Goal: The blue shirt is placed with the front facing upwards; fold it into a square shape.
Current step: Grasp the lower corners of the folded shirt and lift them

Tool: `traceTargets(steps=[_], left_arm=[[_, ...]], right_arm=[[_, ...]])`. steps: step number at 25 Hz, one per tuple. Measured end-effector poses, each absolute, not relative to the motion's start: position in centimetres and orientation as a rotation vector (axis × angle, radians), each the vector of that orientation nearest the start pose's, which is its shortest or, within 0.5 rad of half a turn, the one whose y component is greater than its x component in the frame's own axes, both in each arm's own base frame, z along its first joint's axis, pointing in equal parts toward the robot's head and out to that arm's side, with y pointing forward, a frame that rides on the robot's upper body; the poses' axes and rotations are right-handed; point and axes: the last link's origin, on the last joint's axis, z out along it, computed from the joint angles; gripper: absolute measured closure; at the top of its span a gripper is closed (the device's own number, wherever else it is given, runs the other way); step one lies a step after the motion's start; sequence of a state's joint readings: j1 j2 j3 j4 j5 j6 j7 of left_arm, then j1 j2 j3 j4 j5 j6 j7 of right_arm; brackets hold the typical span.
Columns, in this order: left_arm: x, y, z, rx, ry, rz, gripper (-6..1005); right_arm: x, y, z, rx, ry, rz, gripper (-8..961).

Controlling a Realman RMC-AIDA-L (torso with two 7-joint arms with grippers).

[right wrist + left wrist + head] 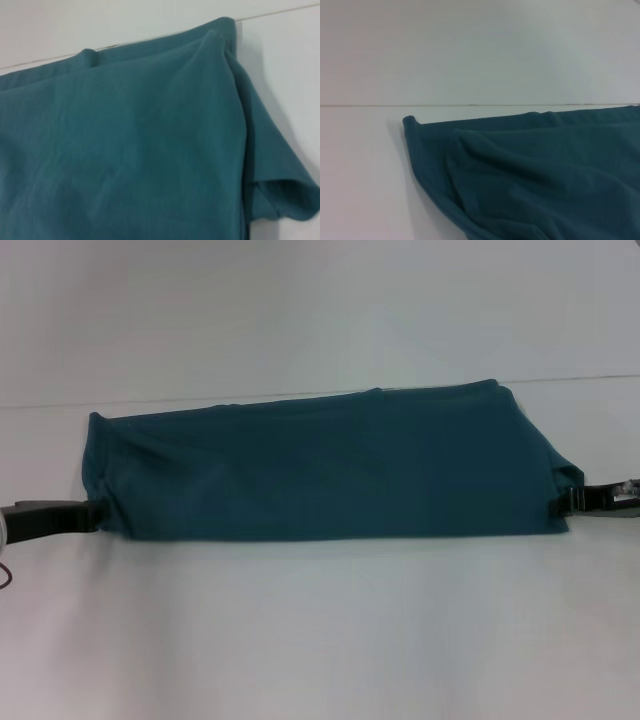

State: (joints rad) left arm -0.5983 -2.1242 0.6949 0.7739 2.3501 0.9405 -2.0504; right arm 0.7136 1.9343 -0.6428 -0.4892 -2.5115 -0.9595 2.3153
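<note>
Left gripper point(92, 513): I see its dark tip at the left end of the blue shirt point(330, 465), touching the near corner; I cannot tell whether it pinches cloth. Right gripper point(565, 504): dark tip at the shirt's right end, against the near corner; its grip likewise cannot be told. Shirt: a wide folded band lying flat across the white table point(320, 640), plain side up, no lettering showing. Near fold edge straight; far edge close to the table's back line. Bare table lies in front. Left wrist view: rounded far-left corner and soft creases only. Right wrist view: layered right end with a sleeve point(280, 192) sticking out.
</note>
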Motion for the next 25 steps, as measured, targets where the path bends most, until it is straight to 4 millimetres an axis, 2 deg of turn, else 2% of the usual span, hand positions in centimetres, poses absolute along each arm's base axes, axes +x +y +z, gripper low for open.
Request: traceTargets(steps=[7, 17, 25], left_arm=[[-31.1, 38.9, 1.9, -2.109, -1.171, -0.285, 981], [-32.2, 37.3, 2.0, -2.120, -1.162, -0.285, 981], [-32.2, 36.6, 1.8, -2.163, -1.132, -0.296, 980]], right_arm=[[34.2, 40.2, 5.1, -1.964, 1.490, 0.119, 946], [35.0, 38.3, 5.2, -1.982, 1.509, 0.117, 946], [34.5, 36.9, 5.6, -2.025, 1.470, 0.170, 947]])
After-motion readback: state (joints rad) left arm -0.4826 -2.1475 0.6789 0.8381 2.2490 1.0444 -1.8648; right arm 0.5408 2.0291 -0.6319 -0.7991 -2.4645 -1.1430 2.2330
